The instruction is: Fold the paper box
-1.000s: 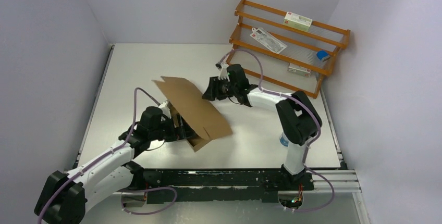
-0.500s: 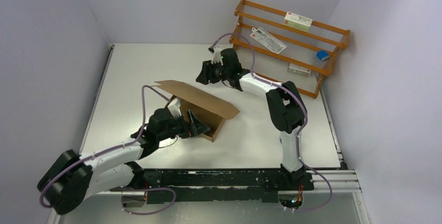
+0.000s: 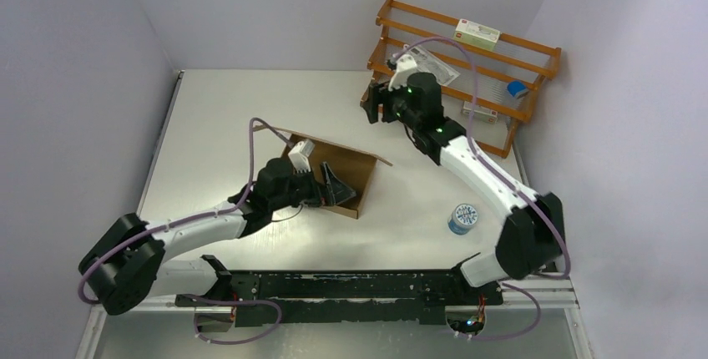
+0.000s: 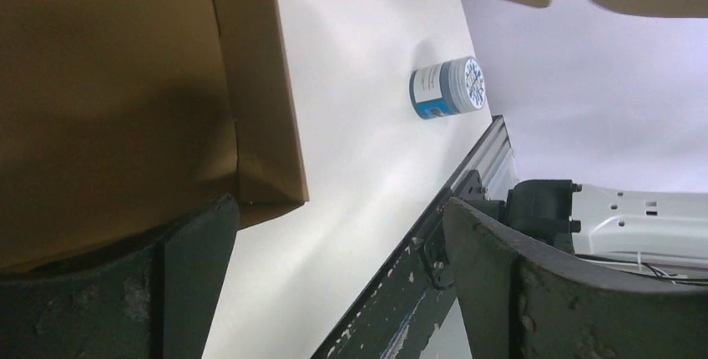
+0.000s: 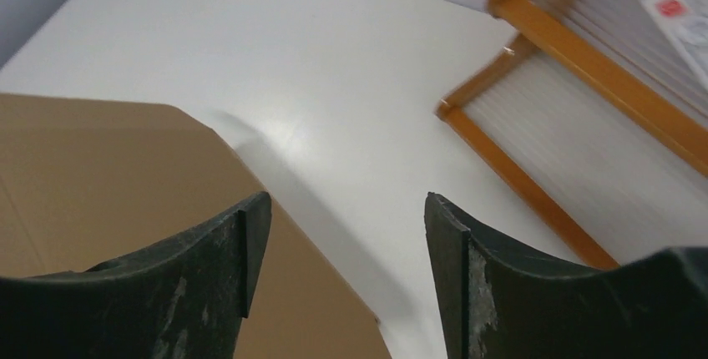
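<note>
One white flat table (image 3: 217, 117) carries all. Plain brown corrugated cardboard paper box (image 3: 355, 167) stands partly folded at approx. table centre, w/ one panel raised and tilted. Orange wooden rack (image 3: 484, 83) leans at far right corner. Left gripper (image 3: 332, 187) is at box near side, fingers spread wide, grasping nothing; cardboard lies against one finger (image 4: 188, 275). Right gripper (image 3: 373, 108) hovers btw. box and rack, fingers released, apart from box. Small round blue-and-white tin (image 3: 462, 219) sits right of box, well apart.

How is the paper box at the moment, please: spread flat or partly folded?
Partly folded: panels of the paper box stand at angles off the table, not flat; it is not closed.
</note>
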`<state>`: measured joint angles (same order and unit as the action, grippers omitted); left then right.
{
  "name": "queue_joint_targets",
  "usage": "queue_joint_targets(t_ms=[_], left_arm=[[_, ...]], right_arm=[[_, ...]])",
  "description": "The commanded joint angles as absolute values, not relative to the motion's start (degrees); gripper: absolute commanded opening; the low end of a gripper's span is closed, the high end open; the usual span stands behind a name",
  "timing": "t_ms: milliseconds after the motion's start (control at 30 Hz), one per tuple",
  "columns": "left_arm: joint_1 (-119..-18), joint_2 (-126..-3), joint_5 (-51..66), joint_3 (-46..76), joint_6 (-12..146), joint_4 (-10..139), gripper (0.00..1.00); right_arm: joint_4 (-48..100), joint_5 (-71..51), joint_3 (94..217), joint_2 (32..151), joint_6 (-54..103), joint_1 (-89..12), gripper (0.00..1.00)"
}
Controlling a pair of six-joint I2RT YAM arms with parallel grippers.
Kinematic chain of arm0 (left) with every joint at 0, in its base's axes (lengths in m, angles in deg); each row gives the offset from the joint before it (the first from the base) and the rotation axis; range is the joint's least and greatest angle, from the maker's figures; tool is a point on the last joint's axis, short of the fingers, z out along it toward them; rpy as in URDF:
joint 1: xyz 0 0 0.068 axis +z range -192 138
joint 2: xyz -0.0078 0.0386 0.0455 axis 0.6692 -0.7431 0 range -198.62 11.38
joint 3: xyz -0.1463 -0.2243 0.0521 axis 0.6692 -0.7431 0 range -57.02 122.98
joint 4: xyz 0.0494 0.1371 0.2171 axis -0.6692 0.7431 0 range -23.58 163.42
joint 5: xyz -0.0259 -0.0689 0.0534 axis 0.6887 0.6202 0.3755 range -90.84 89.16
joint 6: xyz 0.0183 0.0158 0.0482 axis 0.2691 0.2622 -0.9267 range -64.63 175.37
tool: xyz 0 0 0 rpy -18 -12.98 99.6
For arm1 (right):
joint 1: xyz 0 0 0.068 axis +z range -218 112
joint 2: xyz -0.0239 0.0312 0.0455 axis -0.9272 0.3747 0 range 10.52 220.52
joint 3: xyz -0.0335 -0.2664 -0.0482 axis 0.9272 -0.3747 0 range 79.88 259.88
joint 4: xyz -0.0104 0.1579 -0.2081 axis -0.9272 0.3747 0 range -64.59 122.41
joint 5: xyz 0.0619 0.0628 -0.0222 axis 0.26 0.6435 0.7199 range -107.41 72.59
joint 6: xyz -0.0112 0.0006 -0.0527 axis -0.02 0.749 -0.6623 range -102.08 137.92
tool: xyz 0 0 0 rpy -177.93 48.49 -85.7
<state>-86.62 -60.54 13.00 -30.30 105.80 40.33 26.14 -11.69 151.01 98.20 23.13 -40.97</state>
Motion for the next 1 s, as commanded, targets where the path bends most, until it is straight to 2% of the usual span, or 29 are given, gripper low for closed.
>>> queue_joint_targets(t_ms=[0,100,233,300,533,700,833,967], left_arm=[[-87.05,-54.25,7.02,-24.62,96.92,56.8,0.98],[-87.0,-50.09,1.44,-20.92,91.21,67.67,0.98],[-86.91,-47.53,-4.0,-16.42,85.37,76.71,0.98],[-86.83,-47.98,-4.75,-14.53,83.51,78.23,0.98],[-86.63,-54.17,-5.29,-6.62,80.36,79.12,0.98],[-86.54,-57.38,-5.99,-1.0,78.43,79.38,0.98],[-86.39,-60.8,-5.69,4.22,76.53,81.77,0.98],[-85.85,-63.16,-5.62,7.88,75.18,83.02,0.98]], right_arm=[[31.59,-22.99,143.6,89.12,19.92,-41.14,0.73],[33.85,-24.47,139.31,81.55,19.9,-41.19,0.76],[39.57,-19.35,135.54,71.41,21.98,-41.18,0.8],[43.16,-14.0,135.01,68.0,21.77,-41.17,0.81],[51.55,-6.74,133.3,60.99,18.66,-41.02,0.81],[49.61,-6.06,131.7,61.46,14.7,-40.8,0.8],[49.67,-8.22,134.44,66.94,12.1,-40.45,0.8],[53.26,-5.2,138.26,70.9,9.67,-39.51,0.75]])
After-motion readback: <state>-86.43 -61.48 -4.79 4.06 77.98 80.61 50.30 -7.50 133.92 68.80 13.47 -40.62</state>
